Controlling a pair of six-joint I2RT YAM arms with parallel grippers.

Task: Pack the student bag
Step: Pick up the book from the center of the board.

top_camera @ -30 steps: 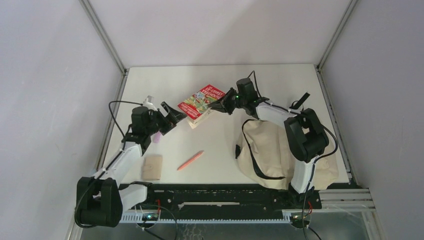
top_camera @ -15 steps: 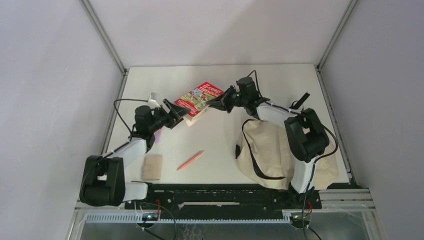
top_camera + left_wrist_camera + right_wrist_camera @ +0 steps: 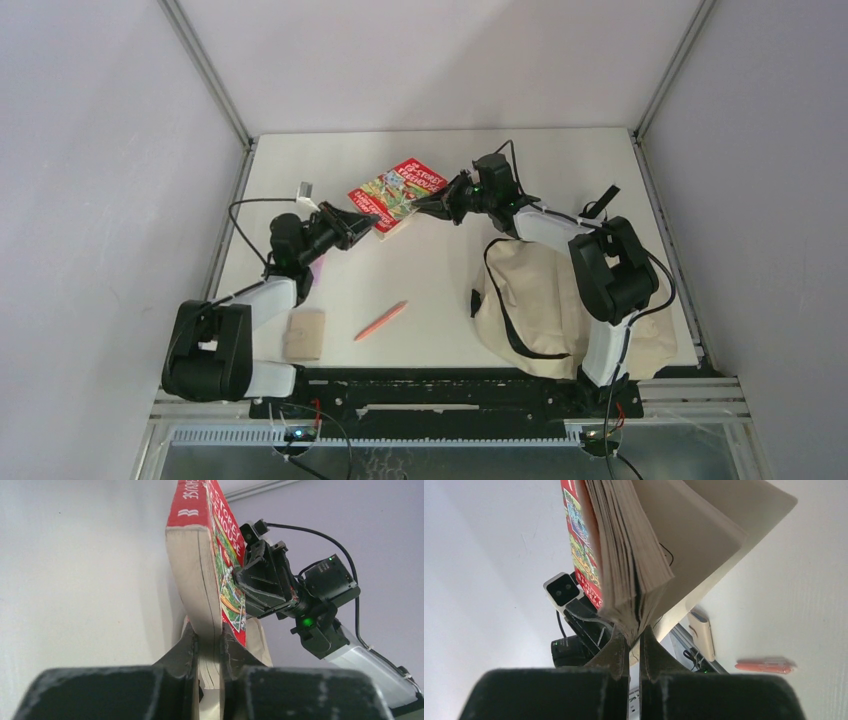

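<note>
The cream student bag (image 3: pixel 545 295) with black straps lies slumped at the right of the table, under my right arm. A red paperback book (image 3: pixel 398 188) is held up off the table between both grippers. My left gripper (image 3: pixel 368 222) is shut on its near-left corner. In the left wrist view the fingers (image 3: pixel 209 632) pinch the page block of the book (image 3: pixel 197 565). My right gripper (image 3: pixel 428 207) is shut on the book's right edge. In the right wrist view (image 3: pixel 634 636) it clamps the pages of the book (image 3: pixel 624 555), and the cream back cover (image 3: pixel 724 535) fans away.
An orange pen (image 3: pixel 380 321) lies near the table's middle front and also shows at the right of the right wrist view (image 3: pixel 764 666). A beige flat case (image 3: pixel 305 334) rests at the front left. A small pink item (image 3: pixel 315 272) lies beside my left forearm. Aluminium rails edge the table.
My left gripper reached right to the book and went from open to shut on its corner. The book shifted slightly back and left. The right gripper kept its grip.
</note>
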